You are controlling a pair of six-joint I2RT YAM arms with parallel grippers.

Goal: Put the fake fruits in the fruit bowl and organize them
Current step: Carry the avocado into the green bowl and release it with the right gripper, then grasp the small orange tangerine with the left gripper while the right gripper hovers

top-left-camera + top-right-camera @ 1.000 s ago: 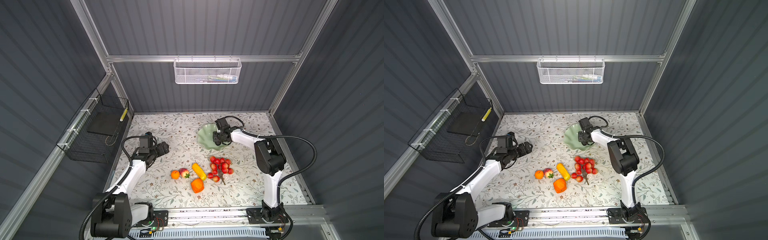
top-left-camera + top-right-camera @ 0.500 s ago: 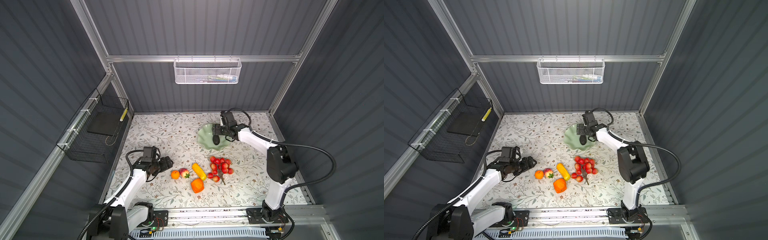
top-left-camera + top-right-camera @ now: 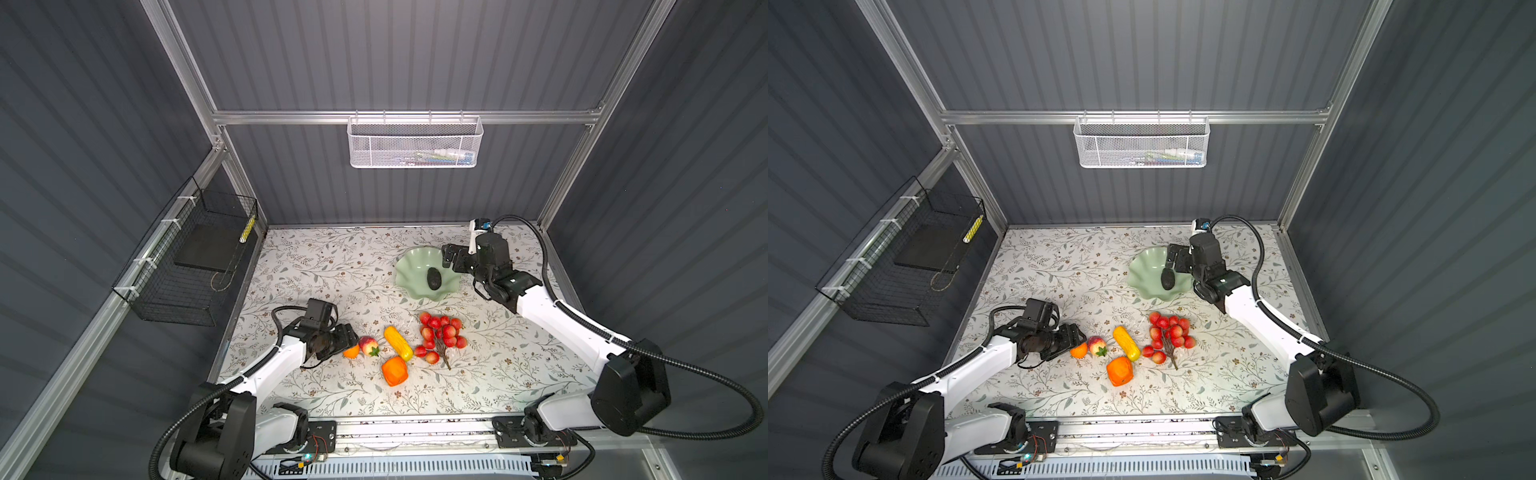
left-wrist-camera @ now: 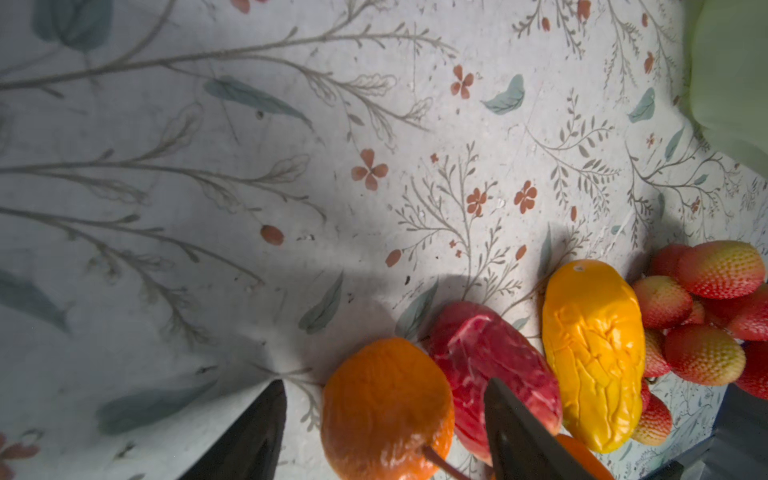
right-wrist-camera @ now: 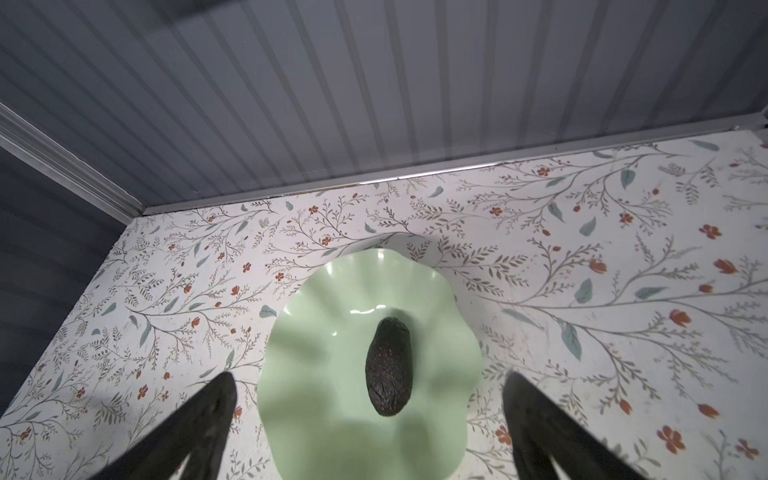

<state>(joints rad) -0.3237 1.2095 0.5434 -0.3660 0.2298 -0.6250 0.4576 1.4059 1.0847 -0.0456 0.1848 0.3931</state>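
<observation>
Left gripper [image 4: 384, 383], part-open, straddles the round orange [image 3: 351, 352] it half hides; right gripper [image 5: 370, 376] gapes empty by the fruit bowl [image 5: 316, 374].

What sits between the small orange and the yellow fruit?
The red-yellow peach, close beside the orange, with the yellow fruit on its other side; both top views show it.

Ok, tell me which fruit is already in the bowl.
The dark oval fruit; it alone lies in the mint-green bowl, the rest lie on the table.
</observation>
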